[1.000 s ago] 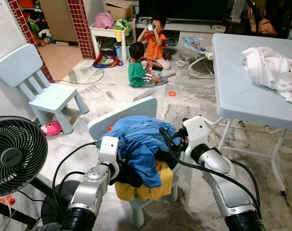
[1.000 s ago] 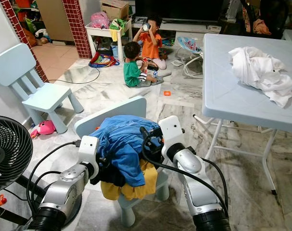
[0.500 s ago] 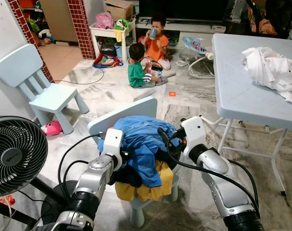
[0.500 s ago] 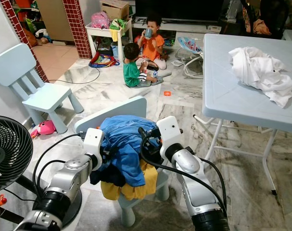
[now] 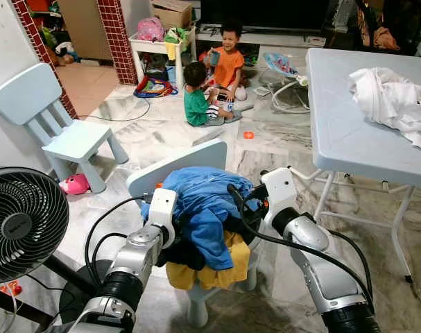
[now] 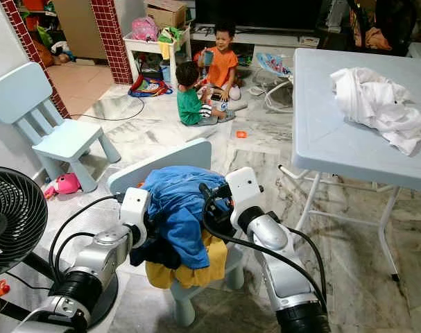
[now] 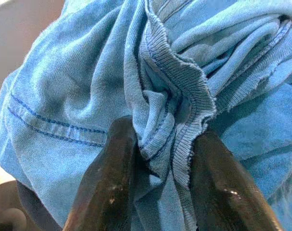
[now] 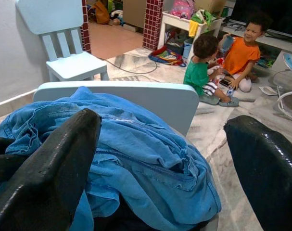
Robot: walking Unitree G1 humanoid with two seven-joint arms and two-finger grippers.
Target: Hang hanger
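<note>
1. progress looks early: no hanger can be made out anywhere, so where the task's thing lies cannot be told; it may sit buried in the clothes.
2. pile of clothes on the near small chair (image 5: 196,156): a blue garment (image 5: 203,201) on top, a yellow one (image 5: 224,267) and a dark one under it.
3. left gripper (image 7: 158,185) is at the left side of the pile, its two black fingers (image 7: 107,183) narrowed on a ribbed fold of the blue garment, pinching it.
4. right gripper (image 8: 160,168) is at the right side of the pile, fingers spread wide with nothing between them, pointing over the blue garment toward the chair back.
5. bench (image 5: 349,132) to the right carries a crumpled white cloth (image 5: 394,100); a black fan (image 5: 23,222) stands near left.
6. two children sit on the far floor (image 5: 155,132), well apart from the robot.
7. left to do, as i judge it: find the hanger, take it, and hang it; no rail or hook is in sight.
</note>
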